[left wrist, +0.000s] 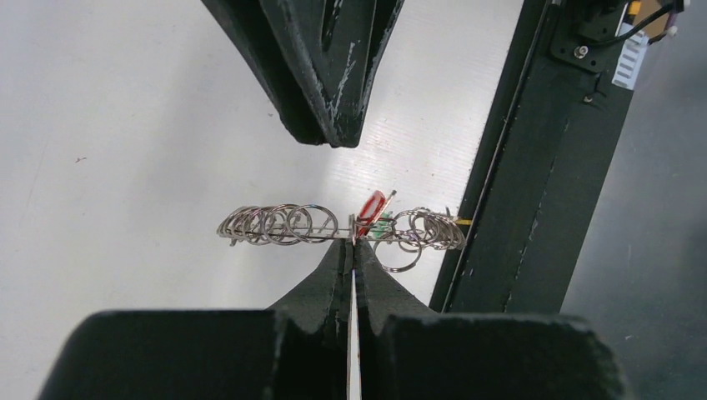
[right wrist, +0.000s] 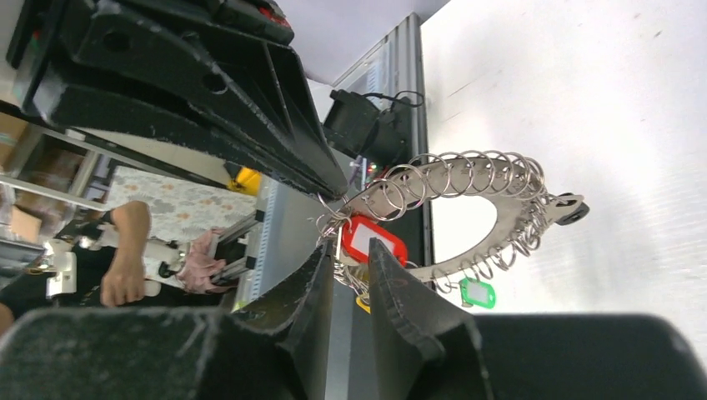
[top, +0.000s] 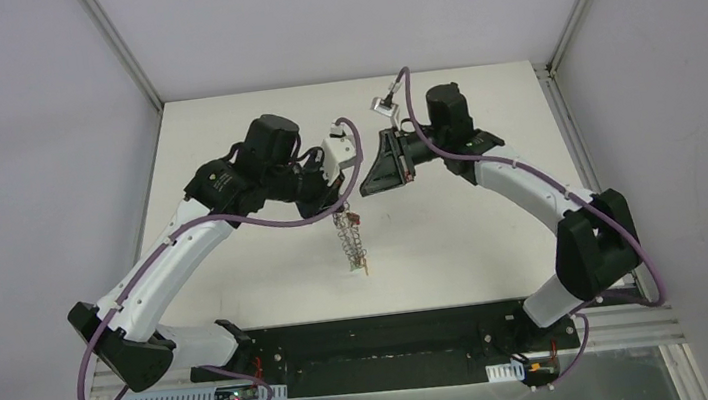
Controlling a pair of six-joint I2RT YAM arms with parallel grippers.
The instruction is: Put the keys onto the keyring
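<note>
— What is the left gripper (left wrist: 352, 248) doing?

— Its fingers are pressed together on the edge of the keyring (right wrist: 507, 215). The ring hangs down from them over the table (top: 475, 236). I cannot tell whether its lower end touches the table.

— And the right gripper (right wrist: 350, 254)?

— There is a narrow gap between its fingers, with nothing inside. Just beyond the tips is the red key (right wrist: 371, 240). It seems to sit on the coiled rim already, like the green key (right wrist: 477, 293) and the yellow key (right wrist: 363, 304).

— Which step is this, then?

— I think the right arm is lining up on the red key while the left arm steadies the ring. Next it should advance a little, so that the red head comes between the pads, and then close gently. The ring may swing if it is pushed.
</note>
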